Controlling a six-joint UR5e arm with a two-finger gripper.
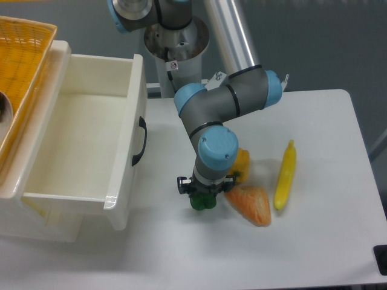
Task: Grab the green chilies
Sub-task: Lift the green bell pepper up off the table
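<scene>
The green chilies point(203, 204) are a small glossy dark-green toy pepper on the white table, just in front of the arm's wrist. Only their lower part shows, because the gripper covers the rest. My gripper point(204, 194) points straight down onto them, with its dark fingers on either side of the green body. The wrist hides the fingertips, so I cannot tell whether the jaws are closed on the chilies or still apart. The chilies look to be resting on the table.
An orange-brown bread-like toy point(251, 204) lies right of the chilies, nearly touching them. A yellow pepper point(242, 163) sits behind the wrist. A long yellow banana-like piece point(285, 175) lies further right. An open white drawer point(91, 151) stands at the left, with a yellow basket point(21, 54) above it.
</scene>
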